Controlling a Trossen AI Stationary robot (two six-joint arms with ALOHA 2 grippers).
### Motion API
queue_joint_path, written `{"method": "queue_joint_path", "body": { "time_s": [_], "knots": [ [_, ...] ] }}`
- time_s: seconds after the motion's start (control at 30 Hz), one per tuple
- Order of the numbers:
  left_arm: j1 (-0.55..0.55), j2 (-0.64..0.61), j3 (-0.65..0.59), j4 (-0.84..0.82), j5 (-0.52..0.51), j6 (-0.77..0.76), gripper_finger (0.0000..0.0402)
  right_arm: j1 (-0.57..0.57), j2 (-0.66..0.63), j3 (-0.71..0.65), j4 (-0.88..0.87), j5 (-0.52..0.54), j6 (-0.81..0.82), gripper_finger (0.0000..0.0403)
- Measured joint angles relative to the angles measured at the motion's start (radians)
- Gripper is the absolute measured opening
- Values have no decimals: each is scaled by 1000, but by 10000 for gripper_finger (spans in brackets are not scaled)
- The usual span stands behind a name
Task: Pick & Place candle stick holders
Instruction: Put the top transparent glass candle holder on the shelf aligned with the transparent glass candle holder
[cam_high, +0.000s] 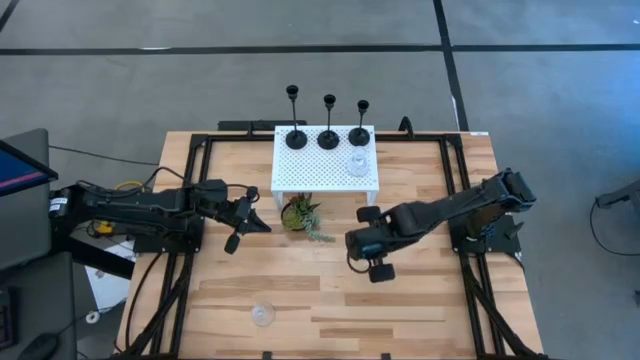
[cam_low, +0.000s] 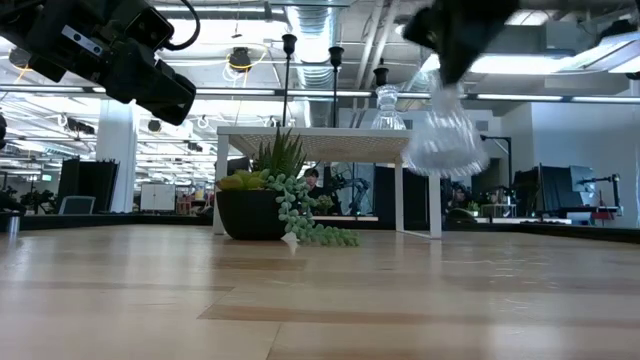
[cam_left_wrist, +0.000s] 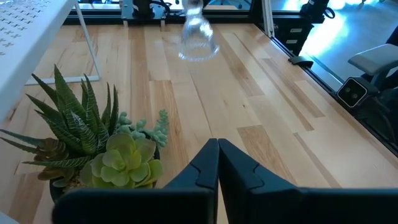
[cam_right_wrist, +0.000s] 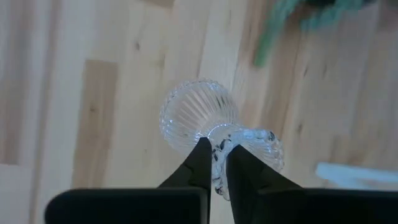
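Fingers of the left gripper (cam_left_wrist: 217, 163) are pressed together on nothing; this arm waits with the small green potted plant in its dark bowl (cam_high: 302, 214) just beside its tips, clear of the work.

Fingers of the right gripper (cam_right_wrist: 216, 163) pinch the ribbed clear glass candle stick holder (cam_right_wrist: 200, 116) at its narrow waist, with the flared foot hanging beyond the tips and the wooden table (cam_high: 430, 300) well below it.

Procedure for the carry, as judged from this grip:
1. Keep the pinch firm; ribbed glass gives little friction.
2. Move slowly and level, keeping the holder clear above the plant.
3. Lower onto a bare part of the white perforated stand (cam_high: 300, 172), beside the glass holder (cam_high: 357, 165) already there and clear of the three black stemmed holders (cam_high: 329, 137).
4. Release only once the foot sits flat.
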Motion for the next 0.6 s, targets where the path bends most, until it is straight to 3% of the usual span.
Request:
{"method": "queue_joint_path", "body": {
  "time_s": [0.3, 0.6],
  "knots": [
    [0, 0, 0, 3, 0, 0, 9, -112, 10, 247, -85, 20, -228, 14],
    [0, 0, 0, 7, 0, 0, 7, -270, 13, 391, -96, 11, -430, 14]
  ]
}}
